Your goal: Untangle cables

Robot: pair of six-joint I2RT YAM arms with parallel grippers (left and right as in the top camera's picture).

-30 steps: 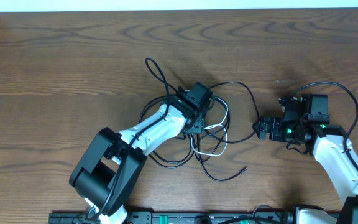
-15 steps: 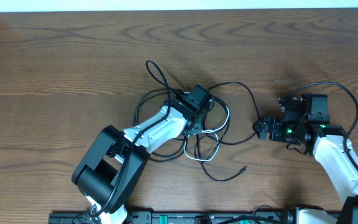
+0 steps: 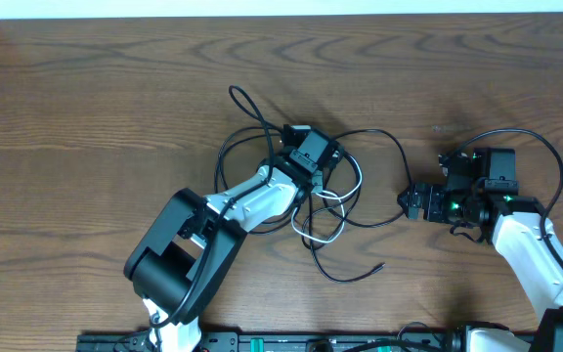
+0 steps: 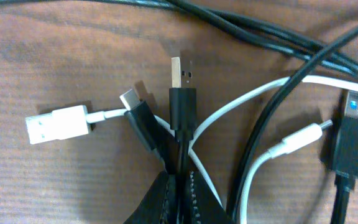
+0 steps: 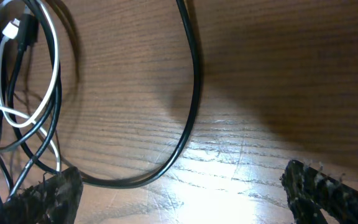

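The cables [image 3: 332,207] lie tangled mid-table: long black cords, one looping off to the right [image 3: 245,106], and a shorter white cord [image 3: 326,231]. My left gripper [image 3: 308,156] sits over the knot. In the left wrist view it [image 4: 180,182] is shut on a black cable whose USB plug [image 4: 180,84] points away, with a second black plug [image 4: 138,117] pressed beside it. A white plug [image 4: 58,123] lies to the left. My right gripper [image 3: 413,202] stands open to the right of the tangle; between its fingers [image 5: 185,202] there is only wood and the curve of a black cord [image 5: 189,106].
A thicker black wire [image 3: 547,154] arcs round the right arm's wrist. A free black plug end [image 3: 383,264] lies toward the front. The left arm's body [image 3: 179,262] takes up the front left. The table's far edge [image 3: 262,16] meets a white wall.
My left gripper has shut on the black cable and shifted slightly toward the back, dragging the tangle with it. The right arm has stayed put.
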